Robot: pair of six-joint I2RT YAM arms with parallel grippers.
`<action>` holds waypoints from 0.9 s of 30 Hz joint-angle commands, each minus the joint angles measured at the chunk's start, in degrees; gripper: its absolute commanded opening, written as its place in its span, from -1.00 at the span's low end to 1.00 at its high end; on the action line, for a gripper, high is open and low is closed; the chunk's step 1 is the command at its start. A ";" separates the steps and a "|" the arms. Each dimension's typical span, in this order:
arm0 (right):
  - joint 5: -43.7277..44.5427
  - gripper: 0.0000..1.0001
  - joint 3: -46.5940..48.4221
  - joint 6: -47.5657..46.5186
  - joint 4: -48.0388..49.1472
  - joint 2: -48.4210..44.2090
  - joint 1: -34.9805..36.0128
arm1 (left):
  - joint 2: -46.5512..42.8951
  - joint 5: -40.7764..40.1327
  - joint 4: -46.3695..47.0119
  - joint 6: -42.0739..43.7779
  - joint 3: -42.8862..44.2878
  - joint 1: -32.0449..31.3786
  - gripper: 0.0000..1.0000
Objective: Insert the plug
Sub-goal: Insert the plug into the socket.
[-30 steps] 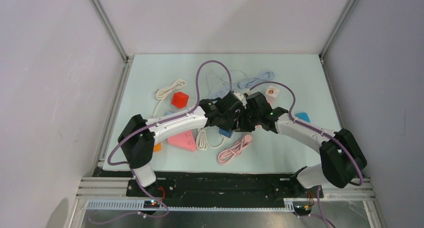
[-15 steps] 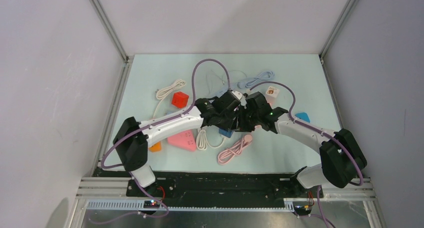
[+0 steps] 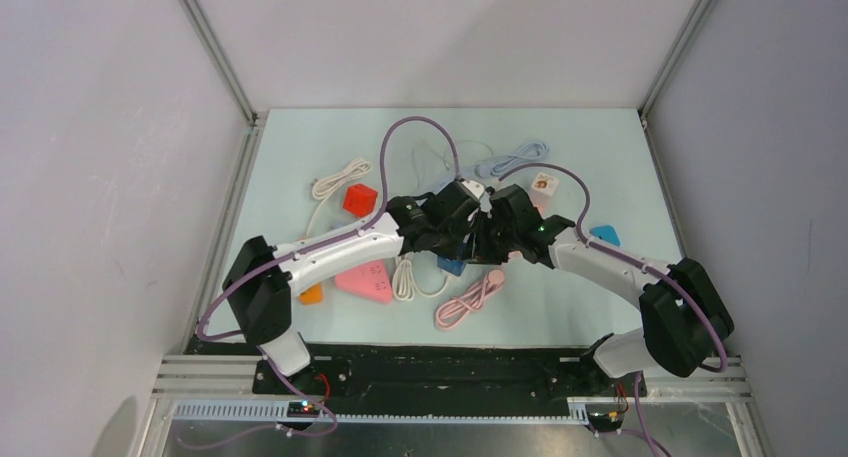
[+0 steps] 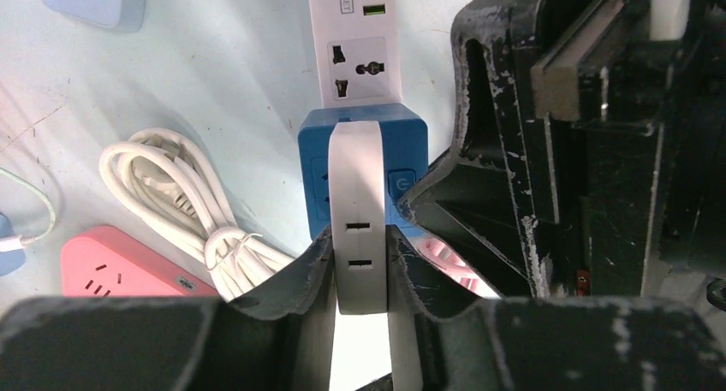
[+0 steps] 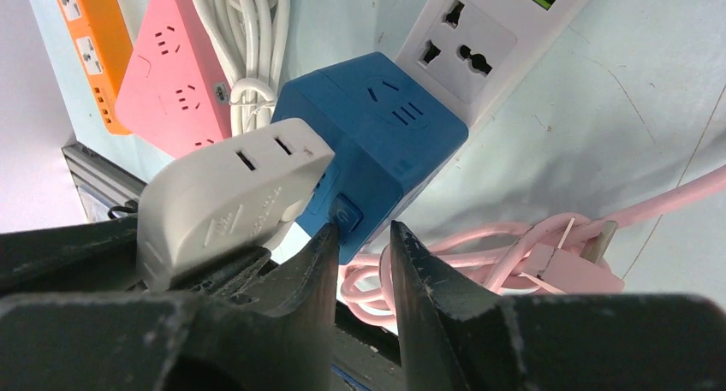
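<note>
Pale blue-green table (image 3: 300, 137) inside a white-walled enclosure, with loose sockets and cables scattered on it.

Left arm (image 3: 340, 247) and right arm (image 3: 610, 262) both reach in to mid-table and meet wrist to wrist.

White power strip (image 4: 355, 32) lies flat, with one universal outlet and its green USB ports showing. Pink triangular socket (image 5: 171, 74) sits nearer the arm bases, with an orange strip (image 5: 81, 40) beside it. Coiled white cable (image 4: 171, 194) lies between the pink socket and the blue cube. Pink cable (image 5: 514, 245) is bundled on the cube's other side.

Blue cube socket (image 4: 402, 143) sits on the end of the power strip.

White plug (image 4: 358, 177) is a flat body with two slots on its back. Its front end is pressed against a side face of the blue cube. Cannot tell whether the prongs are seated.

Left gripper (image 4: 360, 237): jaws pinch the white plug from both sides.

Right gripper (image 5: 360, 237): jaws stand narrowly apart at the cube's lower corner, one finger touching the cube by its button. Cannot tell whether they grip the corner.
</note>
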 commanded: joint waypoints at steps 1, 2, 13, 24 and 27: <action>3.66 -0.36 -0.18 -0.60 -3.08 1.71 0.83 | -0.39 0.85 0.66 0.04 1.49 -0.44 -0.51; 3.66 -0.36 -0.18 -0.59 -3.06 1.70 0.82 | -0.39 0.85 0.67 0.78 1.33 -0.56 -0.73; 3.71 -0.36 -0.18 -0.28 -3.07 1.90 0.89 | 0.87 -3.90 0.51 1.50 -2.33 -2.44 -1.00; 3.69 -0.37 -0.18 0.17 -3.23 2.48 0.93 | 2.79 -6.11 0.49 -2.51 -4.78 -3.14 -1.00; 3.70 -0.36 -0.20 0.72 -3.42 2.71 0.87 | 4.27 -6.40 0.50 -2.76 -4.82 -3.49 -1.00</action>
